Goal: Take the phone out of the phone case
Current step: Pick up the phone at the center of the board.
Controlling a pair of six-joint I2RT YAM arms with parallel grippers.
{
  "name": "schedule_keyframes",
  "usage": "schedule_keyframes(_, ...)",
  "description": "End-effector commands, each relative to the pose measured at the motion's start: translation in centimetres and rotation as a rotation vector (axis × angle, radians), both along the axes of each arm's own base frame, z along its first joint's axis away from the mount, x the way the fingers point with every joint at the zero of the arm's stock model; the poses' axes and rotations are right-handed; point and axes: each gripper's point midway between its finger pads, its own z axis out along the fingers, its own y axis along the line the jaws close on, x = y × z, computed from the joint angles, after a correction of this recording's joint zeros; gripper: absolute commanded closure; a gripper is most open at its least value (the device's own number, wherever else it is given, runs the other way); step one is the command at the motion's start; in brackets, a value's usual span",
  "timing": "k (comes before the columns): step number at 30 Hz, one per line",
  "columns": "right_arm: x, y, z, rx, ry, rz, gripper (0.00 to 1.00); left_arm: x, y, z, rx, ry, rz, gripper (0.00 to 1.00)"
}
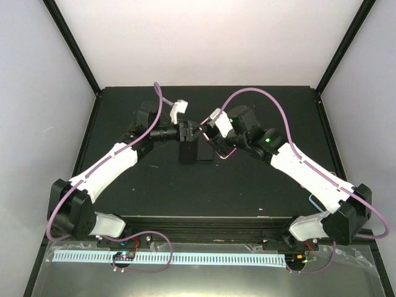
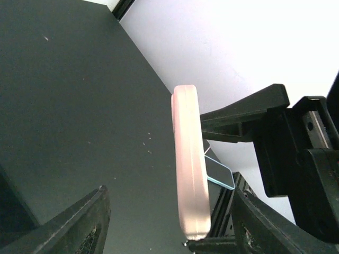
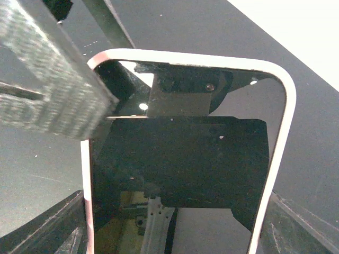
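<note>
The phone (image 3: 185,159), its dark screen facing the right wrist camera, sits inside a pale pink phone case (image 3: 280,137) and is held above the table. My right gripper (image 3: 177,211) is shut on the case's long sides. In the left wrist view the case (image 2: 188,164) is edge-on between the spread fingers of my left gripper (image 2: 170,193), which is open and leaves gaps on both sides. One left finger pad (image 3: 47,79) overlaps the case's top corner; I cannot tell if they touch. From above, both grippers (image 1: 192,131) (image 1: 213,141) meet at the phone (image 1: 197,152).
The black table (image 1: 204,192) is walled by white panels at the back and sides. A light-blue-rimmed flat object (image 2: 220,172) lies by the right arm's base (image 1: 314,199). A black rail (image 1: 204,226) runs along the near edge.
</note>
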Motion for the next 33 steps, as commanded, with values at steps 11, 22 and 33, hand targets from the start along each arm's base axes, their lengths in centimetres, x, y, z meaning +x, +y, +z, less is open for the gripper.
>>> schedule_keyframes(11,0.9,1.0,3.2,0.038,-0.103,-0.011,0.33,0.2,-1.3,2.1,-0.082,0.004,-0.047,0.84)
schedule_keyframes(22,-1.4,-0.3,3.9,0.013,-0.113,0.085,0.00,-2.3,0.1,4.3,-0.050,-0.140,-0.133,0.99)
schedule_keyframes(33,-4.1,-2.6,4.6,-0.057,-0.149,0.244,0.00,-6.3,1.8,6.8,-0.025,-0.323,-0.253,0.98)
